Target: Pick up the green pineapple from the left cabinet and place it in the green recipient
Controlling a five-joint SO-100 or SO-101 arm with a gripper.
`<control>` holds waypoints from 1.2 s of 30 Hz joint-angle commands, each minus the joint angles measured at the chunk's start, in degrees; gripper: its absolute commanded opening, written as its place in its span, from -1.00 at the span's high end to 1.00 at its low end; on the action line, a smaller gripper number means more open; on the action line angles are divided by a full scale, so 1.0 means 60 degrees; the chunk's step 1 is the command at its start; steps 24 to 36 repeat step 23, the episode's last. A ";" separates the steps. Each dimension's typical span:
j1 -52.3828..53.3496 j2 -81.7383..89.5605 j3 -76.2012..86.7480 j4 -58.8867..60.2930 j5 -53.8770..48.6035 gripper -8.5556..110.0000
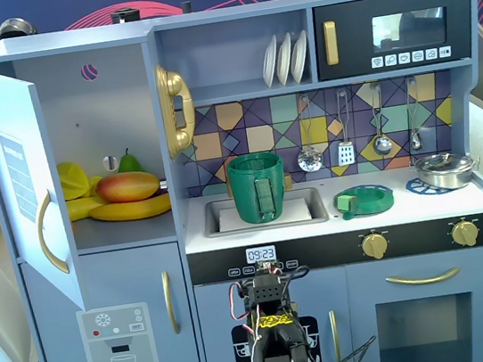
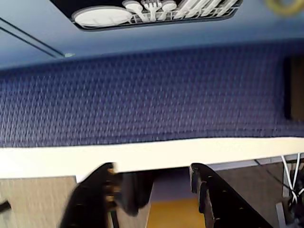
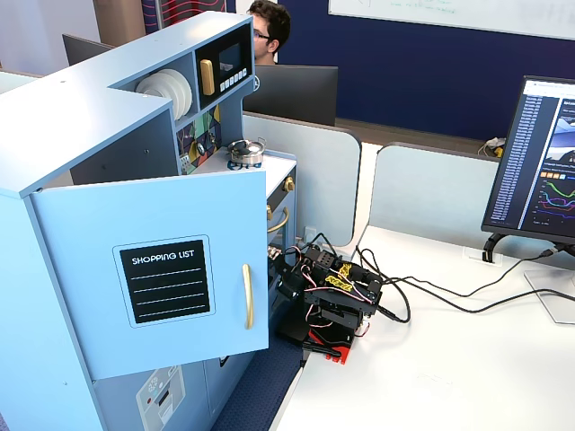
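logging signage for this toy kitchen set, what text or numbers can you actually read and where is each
"SHOPPING LIST": on the black panel on the outside of the open cabinet door.
"09:23": on the small clock display below the sink; digits are small, so take them as likely.
Microwave button icons: too small to read.
Ice-dispenser picture: markings unreadable.
Monitor: text too small.

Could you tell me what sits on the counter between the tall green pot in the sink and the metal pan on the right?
In a fixed view, a flat green round dish lies on the counter between the green recipient and the metal pan; nothing else sits there.
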 commanded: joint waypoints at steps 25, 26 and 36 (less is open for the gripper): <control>-0.0073 -0.0117 0.0161 0.1538 0.0513 0.81; -0.0073 -0.0117 0.0161 0.1538 0.0513 0.81; -0.0073 -0.0117 0.0161 0.1538 0.0513 0.81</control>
